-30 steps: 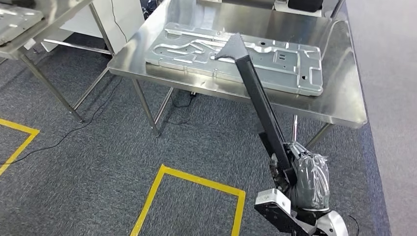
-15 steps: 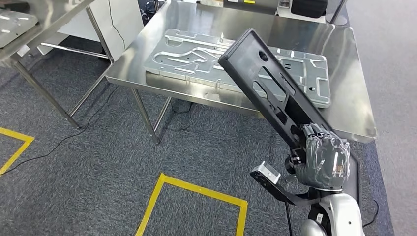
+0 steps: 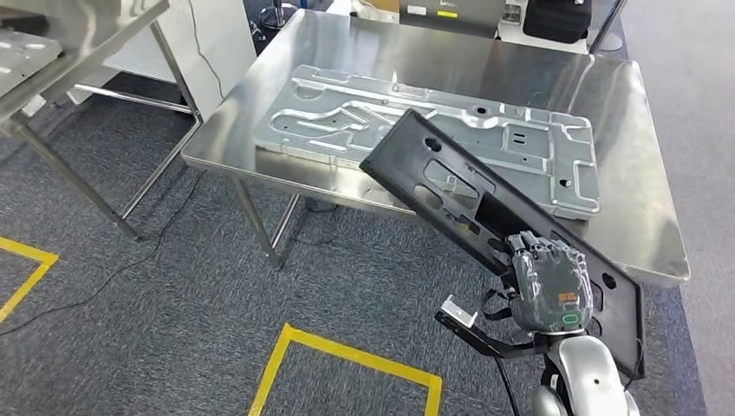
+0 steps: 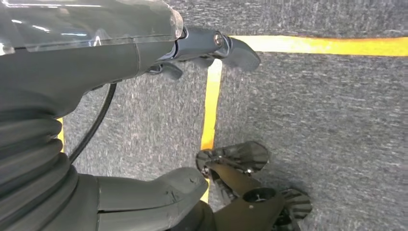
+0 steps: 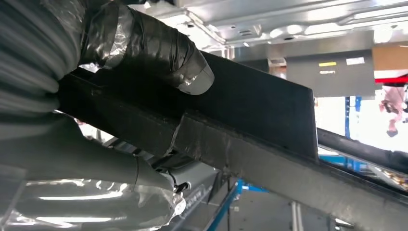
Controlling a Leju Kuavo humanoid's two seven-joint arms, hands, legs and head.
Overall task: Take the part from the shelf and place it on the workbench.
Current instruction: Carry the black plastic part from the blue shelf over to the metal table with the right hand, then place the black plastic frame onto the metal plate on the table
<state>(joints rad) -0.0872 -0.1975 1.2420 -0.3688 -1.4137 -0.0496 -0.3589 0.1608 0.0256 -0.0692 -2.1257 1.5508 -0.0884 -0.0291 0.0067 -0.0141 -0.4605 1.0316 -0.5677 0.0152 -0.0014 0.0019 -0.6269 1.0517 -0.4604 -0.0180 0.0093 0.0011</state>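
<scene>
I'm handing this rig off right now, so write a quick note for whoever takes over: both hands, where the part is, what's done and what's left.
Right hand: grips the long black part near its middle.
Left hand: holds nothing, hanging over the carpet with yellow floor tape.
Part: in the air, tilted, upper end over the steel workbench and the stamped metal panel lying on it.
Done: part off the shelf, carried to the bench.
Left: lower it onto the bench, let go.

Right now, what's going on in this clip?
The right robot hand grips a long black part and holds it tilted, its far end over the steel workbench, above a grey stamped metal panel lying there. The part is not set down yet. The left robot hand hangs over the carpet, holding nothing.
</scene>
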